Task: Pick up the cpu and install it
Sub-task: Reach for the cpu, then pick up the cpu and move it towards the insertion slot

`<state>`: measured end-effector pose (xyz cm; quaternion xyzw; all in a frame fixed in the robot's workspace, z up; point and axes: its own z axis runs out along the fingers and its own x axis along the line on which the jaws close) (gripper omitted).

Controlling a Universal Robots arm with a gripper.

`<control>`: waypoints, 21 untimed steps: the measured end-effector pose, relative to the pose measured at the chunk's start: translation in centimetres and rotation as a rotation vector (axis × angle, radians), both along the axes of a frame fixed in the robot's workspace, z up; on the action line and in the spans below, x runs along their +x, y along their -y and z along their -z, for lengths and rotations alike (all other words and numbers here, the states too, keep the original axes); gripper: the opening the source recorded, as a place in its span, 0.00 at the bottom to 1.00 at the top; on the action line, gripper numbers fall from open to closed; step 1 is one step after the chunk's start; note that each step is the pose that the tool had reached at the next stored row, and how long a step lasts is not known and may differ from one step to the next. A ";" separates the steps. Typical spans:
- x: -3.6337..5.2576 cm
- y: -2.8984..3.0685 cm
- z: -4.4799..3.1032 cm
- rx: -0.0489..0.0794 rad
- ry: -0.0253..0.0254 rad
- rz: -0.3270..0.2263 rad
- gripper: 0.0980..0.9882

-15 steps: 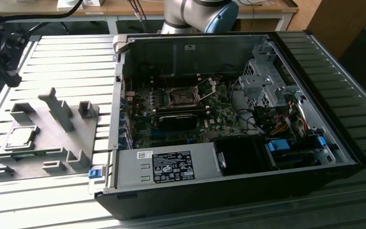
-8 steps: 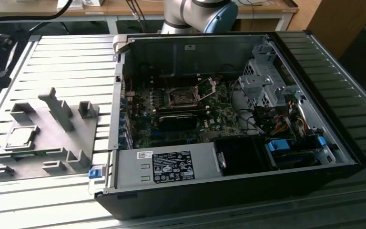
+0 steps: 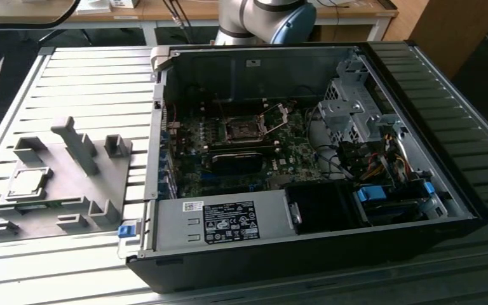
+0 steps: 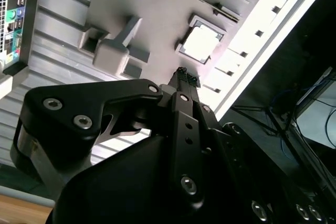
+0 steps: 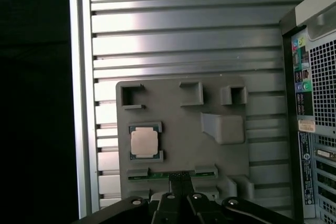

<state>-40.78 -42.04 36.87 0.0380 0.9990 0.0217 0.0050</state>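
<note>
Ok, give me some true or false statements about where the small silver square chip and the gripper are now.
1. The silver square cpu lies in the grey plastic fixture plate. True.
2. The gripper holds the cpu. False: it is shut on nothing, away from the chip.
3. The cpu is inside the black computer case. False: it is on the fixture plate, outside the case.
4. The case lies open on the slatted metal table. True.
</note>
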 end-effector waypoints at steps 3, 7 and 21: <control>-0.63 0.00 0.04 0.000 -0.0009 0.000 0.01; -1.33 0.00 0.10 0.000 -0.0017 0.000 0.01; -2.28 0.07 0.53 0.000 -0.0105 0.000 0.01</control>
